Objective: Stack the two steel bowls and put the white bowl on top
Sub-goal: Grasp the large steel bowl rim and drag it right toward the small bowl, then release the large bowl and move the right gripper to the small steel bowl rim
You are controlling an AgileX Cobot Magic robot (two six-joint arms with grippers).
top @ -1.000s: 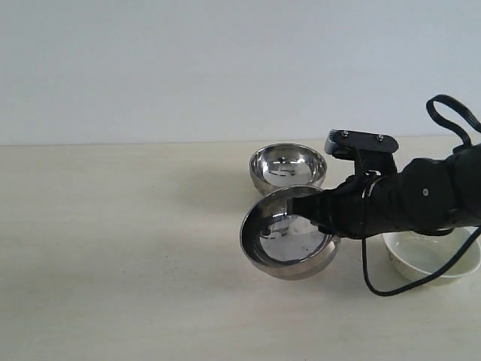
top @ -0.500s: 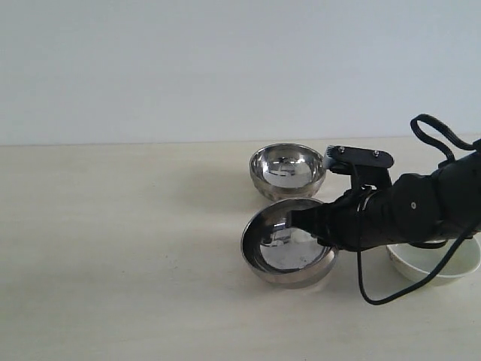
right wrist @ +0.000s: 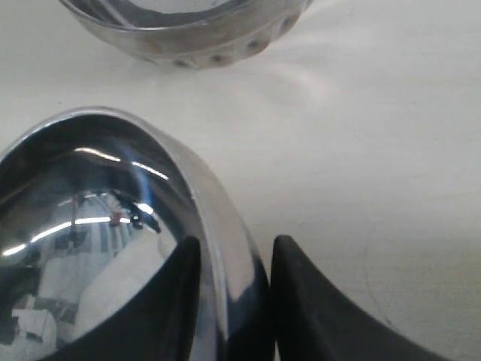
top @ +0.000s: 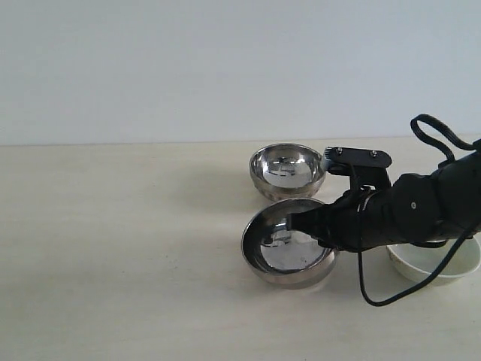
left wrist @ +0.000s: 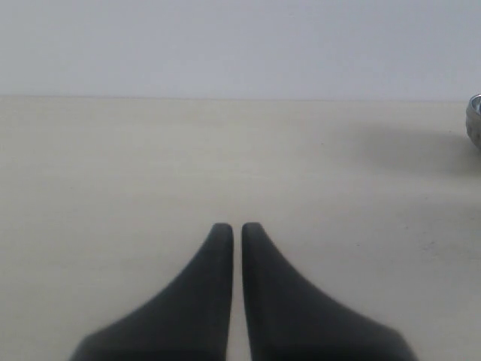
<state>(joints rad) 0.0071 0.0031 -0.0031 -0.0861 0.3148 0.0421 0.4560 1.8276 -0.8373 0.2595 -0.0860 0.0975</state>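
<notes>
My right gripper (top: 312,226) (right wrist: 234,244) is shut on the rim of the wider, smooth steel bowl (top: 289,248) (right wrist: 90,226), one finger inside and one outside. That bowl sits low at the table, tilted slightly towards the left. Just behind it stands the smaller steel bowl (top: 288,168) (right wrist: 195,37), upright, with a dimpled lower outside. The white bowl (top: 440,263) rests at the right, partly hidden behind my right arm. My left gripper (left wrist: 237,226) is shut on nothing, over bare table, and does not show in the exterior view.
The pale table (top: 113,248) stretches wide to the left of the bowls. A black cable (top: 376,289) loops down from my right arm in front of the white bowl. An edge of the smaller steel bowl (left wrist: 475,120) shows far off in the left wrist view.
My right gripper has lowered the wider steel bowl from a raised, steeply tilted pose down to the table. It has barely moved over the last half second.
</notes>
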